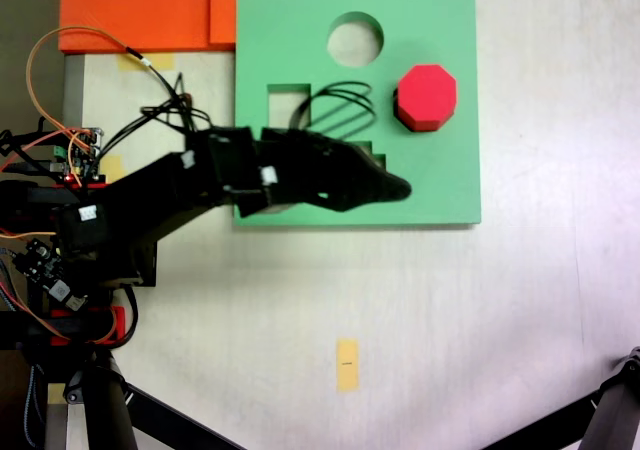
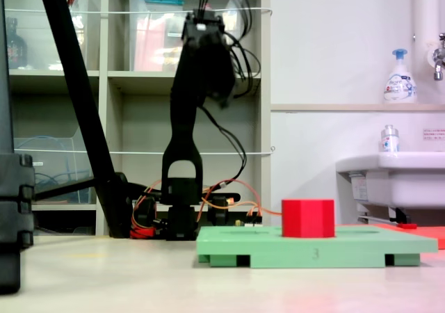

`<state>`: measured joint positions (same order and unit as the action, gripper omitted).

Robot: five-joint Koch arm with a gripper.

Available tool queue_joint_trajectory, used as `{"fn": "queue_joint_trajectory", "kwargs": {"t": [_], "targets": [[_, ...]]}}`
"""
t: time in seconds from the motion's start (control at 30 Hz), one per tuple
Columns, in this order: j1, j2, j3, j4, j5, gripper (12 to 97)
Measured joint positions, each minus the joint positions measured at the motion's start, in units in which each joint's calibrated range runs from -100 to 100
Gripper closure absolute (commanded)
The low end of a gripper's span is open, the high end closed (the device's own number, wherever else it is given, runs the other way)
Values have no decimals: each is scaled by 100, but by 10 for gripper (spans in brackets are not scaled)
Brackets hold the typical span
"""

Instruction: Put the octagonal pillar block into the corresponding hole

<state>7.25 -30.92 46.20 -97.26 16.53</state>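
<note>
Fingers (image 1: 398,187) are held up off the green board (image 1: 440,185), open or closed cannot be told, and the red octagonal block (image 1: 427,96) is seen sitting in its hole, so the job looks done.

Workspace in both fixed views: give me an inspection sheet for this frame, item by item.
Surface: pale table with a yellow tape mark.
Job's things: red octagonal block stands on the green board, over the eight-sided hole's spot; whether it is fully seated I cannot tell. Round cutout is open.
Clutter: orange sheets at the table's far edge.
Pincer: pincer raised above the board, holding nothing; jaw state cannot be told.
Cables: orange and black wires loop near the arm's base.
Surroundings: shelves, sink, soap bottle.
</note>
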Motion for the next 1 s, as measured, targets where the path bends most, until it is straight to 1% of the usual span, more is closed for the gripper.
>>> {"fn": "queue_joint_trajectory", "kwargs": {"t": [0.17,0.3,0.37,0.43,0.5,0.67,0.73,0.77,0.83,1.0], "targets": [[-98,-233,-1303,-20,-249,400],[-215,-1012,-2812,39,-254,411],[-215,-1655,-3439,294,-254,486],[-225,-2462,-4106,793,-254,525],[-230,-3338,-4939,1566,-308,528],[-234,-5896,-8065,3759,-562,528],[-269,-6539,-9045,4601,-703,528],[-278,-6799,-10132,5374,-811,528],[-288,-6772,-11877,6794,-928,530],[-317,-6867,-13934,9887,-1109,534]]}}
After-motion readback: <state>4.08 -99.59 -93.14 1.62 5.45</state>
